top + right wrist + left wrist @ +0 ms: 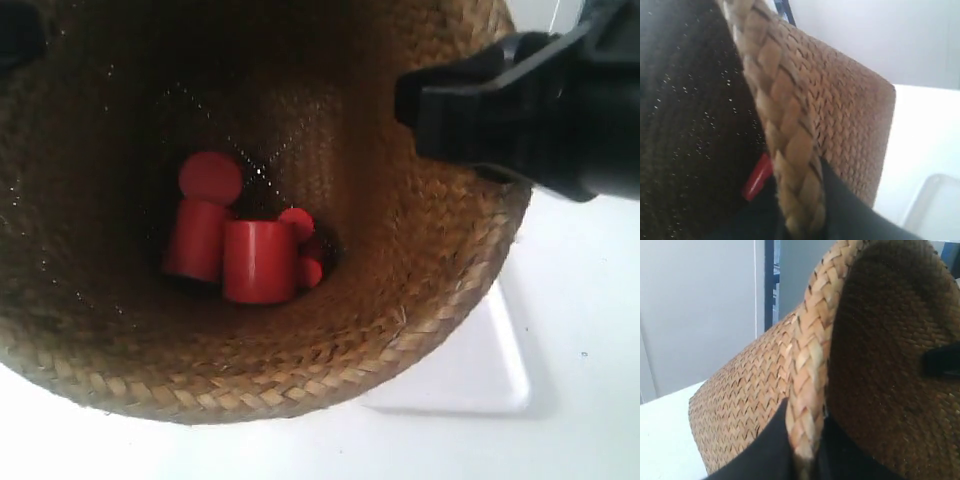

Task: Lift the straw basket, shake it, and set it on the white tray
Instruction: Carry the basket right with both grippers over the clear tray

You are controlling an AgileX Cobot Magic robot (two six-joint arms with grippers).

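Straw, brown, woven: large round basket [120, 340] fills the exterior view, hiding part of the flat white rectangular tray [470, 380]. Left gripper [807, 445] and right gripper [802, 210] each pinch its braided rim, one finger inside, one outside. Small red cylinders [258, 262] bunched at its bottom

straw basket [430, 300] 1 | white tray [485, 372] 1 | red cylinders [258, 262] at least 5
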